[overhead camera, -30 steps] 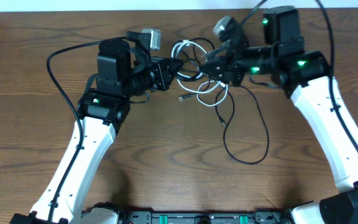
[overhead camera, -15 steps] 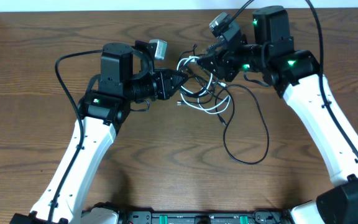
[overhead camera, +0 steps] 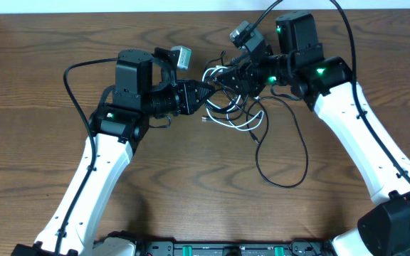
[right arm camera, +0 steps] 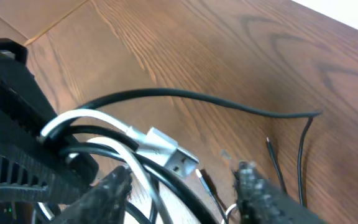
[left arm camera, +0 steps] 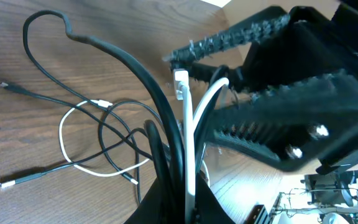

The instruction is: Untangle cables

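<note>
Nearest the front edge of the surface (overhead camera: 191, 199), one long black cable (overhead camera: 306, 153) runs out in a loose open loop. It lies well apart from both sets of fingers and looks free already.

Follow it back and here's the knot of cables (overhead camera: 228, 107), lying just beyond the left fingers (overhead camera: 203, 93). A white cable (overhead camera: 239, 126) curls through several thin black ones right under their tips.

The left fingers are clamped shut on the bundle. The left wrist view shows a white strand and a couple of black ones pinched together between them.

Directly opposite, the right fingers (overhead camera: 235, 73) stand apart with strands running through the gap, and nothing looks squeezed there. A silver plug (right arm camera: 169, 155) on the white cable sits just ahead of their tips.

So my read is that we're in the middle of the separating step. One side anchors the bundle while the other hunts for a single strand.

The next move probably calls for the right fingers to close on the white cable alone, near that plug. Then they'd draw it away from the left fingers, so the loops slide out rather than cinch tight.

Now for the trouble spots. Between the two sets of fingers the crossings stack up, and I can't tell which cable passes over which. The far end of the bundle is hidden behind the right wrist, and both wrist views cut the loops off at the frame edges.
</note>
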